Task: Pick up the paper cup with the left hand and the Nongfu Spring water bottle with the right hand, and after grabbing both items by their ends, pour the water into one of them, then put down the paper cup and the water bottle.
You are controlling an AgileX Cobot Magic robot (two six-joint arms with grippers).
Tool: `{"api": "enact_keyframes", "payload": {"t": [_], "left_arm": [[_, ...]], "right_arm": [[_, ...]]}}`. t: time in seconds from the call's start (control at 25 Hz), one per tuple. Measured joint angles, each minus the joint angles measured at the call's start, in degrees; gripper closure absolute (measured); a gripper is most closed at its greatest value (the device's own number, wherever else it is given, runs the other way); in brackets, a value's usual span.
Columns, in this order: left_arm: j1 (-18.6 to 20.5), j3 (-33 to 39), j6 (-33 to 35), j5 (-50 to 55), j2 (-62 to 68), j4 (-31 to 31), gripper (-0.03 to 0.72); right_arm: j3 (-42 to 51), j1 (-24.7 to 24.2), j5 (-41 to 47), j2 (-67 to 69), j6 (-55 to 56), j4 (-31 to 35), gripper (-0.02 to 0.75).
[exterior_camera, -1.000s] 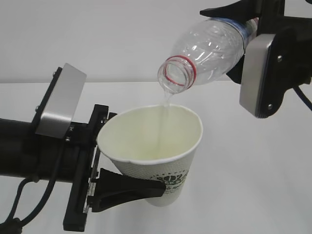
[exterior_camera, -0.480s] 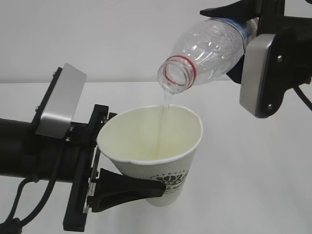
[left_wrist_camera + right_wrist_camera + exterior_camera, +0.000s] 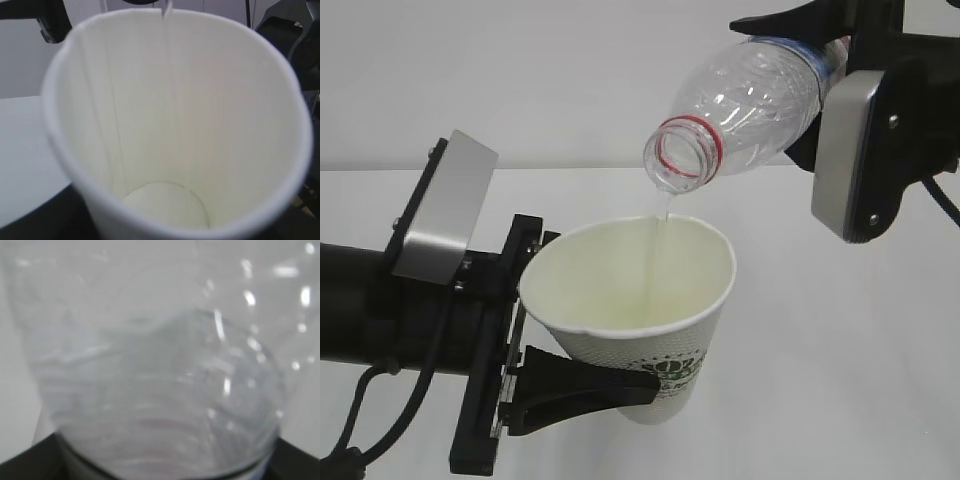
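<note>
Stream from clear ribbed bottle (image 3: 745, 110) runs thin into white paper cup (image 3: 640, 310) at 6 o'clock; pour ongoing. Left gripper (image 3: 582, 385) clamps cup, right gripper (image 3: 825, 45) clamps bottle.

bottle (image 3: 745, 110) tilted above cup (image 3: 640, 320), mouth over rim.

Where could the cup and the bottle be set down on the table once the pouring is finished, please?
Bare white table lies right of the paper cup, below the right end effector's housing. Another bare strip runs behind the cup, under the bottle. The left side is crowded by the left arm and its end effector.
</note>
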Motion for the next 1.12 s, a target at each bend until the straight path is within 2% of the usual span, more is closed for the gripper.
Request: {"api": "enact_keyframes", "payload": {"t": [1.12], "left_arm": [[0.0, 0.0, 0.0, 0.0, 0.0, 0.1, 0.214]], "right_arm": [[0.0, 0.0, -0.4, 0.0, -0.4, 0.0, 0.267]]}}
